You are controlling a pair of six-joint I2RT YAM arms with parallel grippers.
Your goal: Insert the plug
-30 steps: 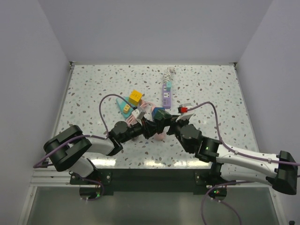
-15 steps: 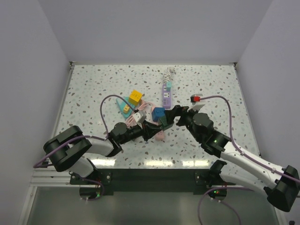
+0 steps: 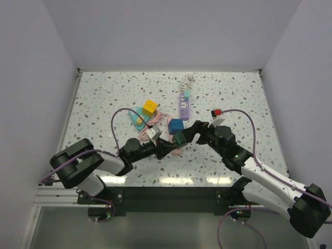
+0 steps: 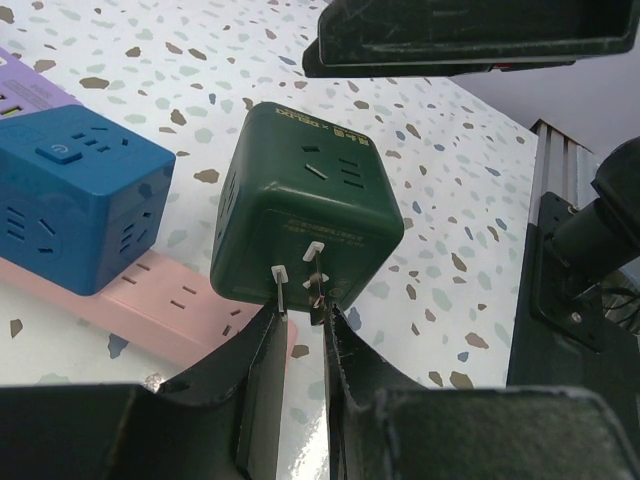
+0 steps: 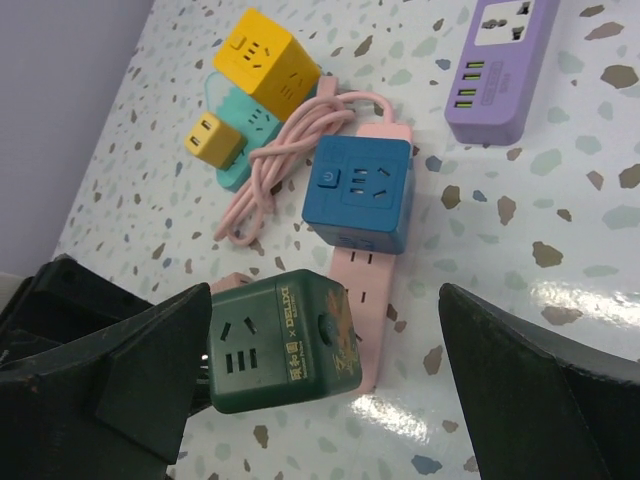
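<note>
Plug first: the green cube plug (image 4: 305, 200) is at mid-counter, tipped, its two prongs (image 4: 300, 280) pointing back toward the near left, straight at the left end effector (image 4: 303, 325). That end effector's fingers are drawn almost together around the prongs and look to be pinching them, so the left arm seems to be the one holding the cube. The right end effector (image 5: 325, 295) is spread wide, one finger either side of the cube with clear air between — it grips nothing. Now the key relation: the pink power strip (image 5: 375, 310) lies flat on the counter (image 5: 500, 330) just beside and below the cube, long axis running near to far, sockets facing up, with a blue cube (image 5: 358, 195) parked on its far part. Prongs face sideways, sockets face up — by my read the cube must be turned prongs-down over the free near stretch before any push.
</note>
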